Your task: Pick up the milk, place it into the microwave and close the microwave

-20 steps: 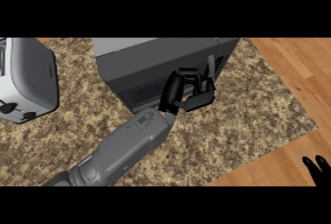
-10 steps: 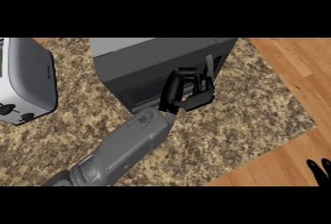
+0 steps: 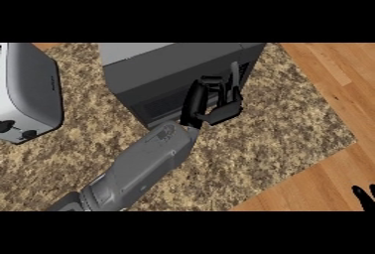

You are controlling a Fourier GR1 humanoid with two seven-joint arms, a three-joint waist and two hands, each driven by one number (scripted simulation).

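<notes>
One speckled counter point(image 3: 293, 129), with grey microwave point(image 3: 161, 74) at its far edge and toaster point(image 3: 29, 94) at its left edge; left robot hand point(image 3: 216, 106) against microwave front, fingers half bent, holding nothing; right robot hand point(image 3: 364, 196) off counter's near right corner, fingertips upright, empty
</notes>
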